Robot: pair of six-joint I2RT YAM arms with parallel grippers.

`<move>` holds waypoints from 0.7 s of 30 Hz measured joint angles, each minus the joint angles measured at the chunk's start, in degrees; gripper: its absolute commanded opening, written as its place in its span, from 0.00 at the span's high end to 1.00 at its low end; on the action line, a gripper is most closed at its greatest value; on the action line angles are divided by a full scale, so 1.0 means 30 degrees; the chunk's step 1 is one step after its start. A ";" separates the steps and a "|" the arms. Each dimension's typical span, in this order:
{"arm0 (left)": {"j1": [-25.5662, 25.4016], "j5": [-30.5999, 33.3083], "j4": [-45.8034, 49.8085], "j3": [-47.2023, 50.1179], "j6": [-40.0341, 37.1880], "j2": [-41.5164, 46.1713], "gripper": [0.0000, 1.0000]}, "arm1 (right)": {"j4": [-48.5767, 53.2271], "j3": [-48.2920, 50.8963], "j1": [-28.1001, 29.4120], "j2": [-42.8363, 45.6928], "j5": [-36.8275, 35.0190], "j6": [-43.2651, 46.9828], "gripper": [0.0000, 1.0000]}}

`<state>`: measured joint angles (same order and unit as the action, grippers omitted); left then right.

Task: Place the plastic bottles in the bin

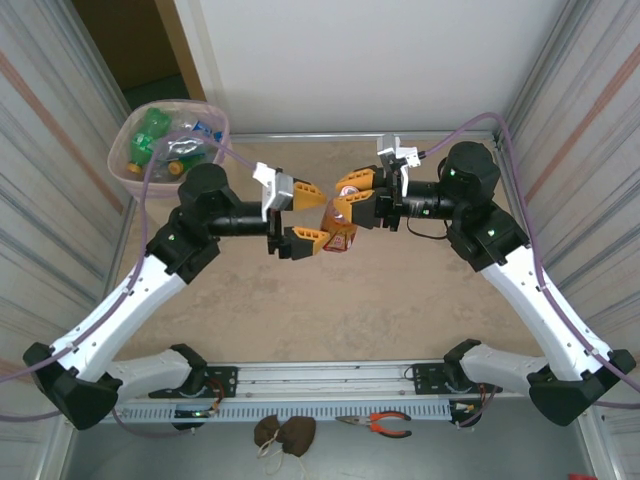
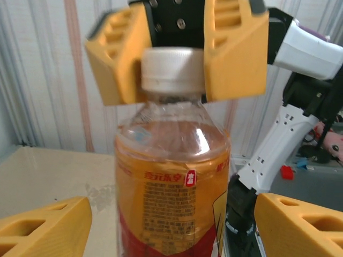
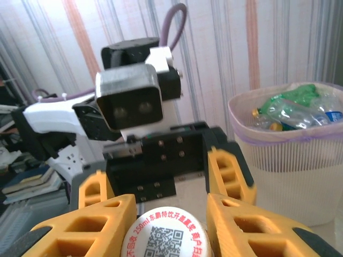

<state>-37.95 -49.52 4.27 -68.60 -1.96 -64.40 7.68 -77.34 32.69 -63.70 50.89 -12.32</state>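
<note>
The bin (image 1: pixel 118 158) stands at the far left corner, beside the table (image 1: pixel 400 300), and many bottles (image 1: pixel 165 140) lie inside it, green ones and clear ones. To the right of it, over the middle of the table, the left gripper (image 1: pixel 306 213) is spread wide. Its two yellow fingers (image 2: pixel 45 225) stand on each side of one bottle (image 2: pixel 171 187) with an orange and red label, and a gap shows on both sides. This bottle is about upright: its long axis runs up and down, with the white cap (image 2: pixel 171 69) on top. The right gripper (image 3: pixel 167 227) reaches in from the right and pinches the cap between its fingers. I cannot tell if the bottom of the bottle touches the table.
</note>
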 measured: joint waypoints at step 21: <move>-0.0641 -0.0685 0.2645 -0.1173 -0.2543 -0.0954 0.27 | -0.1574 0.0000 0.0656 0.0350 -0.0401 -0.1574 0.64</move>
<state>-39.88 -51.57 12.21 -72.12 -9.58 -67.26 2.96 -77.34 34.65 -62.65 49.69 -17.04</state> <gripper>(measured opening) 0.729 0.358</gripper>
